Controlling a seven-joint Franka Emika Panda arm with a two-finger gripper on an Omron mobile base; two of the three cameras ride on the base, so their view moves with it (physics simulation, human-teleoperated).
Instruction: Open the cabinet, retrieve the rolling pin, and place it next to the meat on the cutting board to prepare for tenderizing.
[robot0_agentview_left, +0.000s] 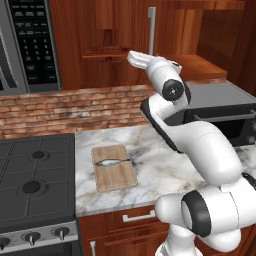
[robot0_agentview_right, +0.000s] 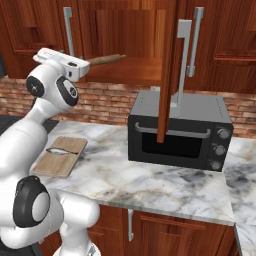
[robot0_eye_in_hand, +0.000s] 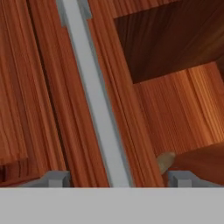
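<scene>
The cabinet (robot0_agentview_right: 125, 30) has its right door (robot0_agentview_right: 167, 75) swung open edge-on; its left door is closed. The rolling pin (robot0_agentview_right: 106, 60) lies on the shelf inside, and its rounded end (robot0_eye_in_hand: 165, 161) shows in the hand view. My gripper (robot0_eye_in_hand: 118, 178) is raised at the lower end of the left door's silver bar handle (robot0_eye_in_hand: 94, 96). It is open, with a fingertip on either side of the bar. In the left base view the hand (robot0_agentview_left: 140, 57) sits just below that handle (robot0_agentview_left: 151, 25). The meat (robot0_agentview_left: 111, 162) lies on the cutting board (robot0_agentview_left: 117, 180) on the counter.
A black countertop oven (robot0_agentview_right: 180, 130) stands under the open door, right of the arm. A stove (robot0_agentview_left: 35, 180) is left of the board, with a microwave (robot0_agentview_left: 25, 45) above it. The marble counter (robot0_agentview_left: 160, 170) runs between board and oven, backed by brick wall.
</scene>
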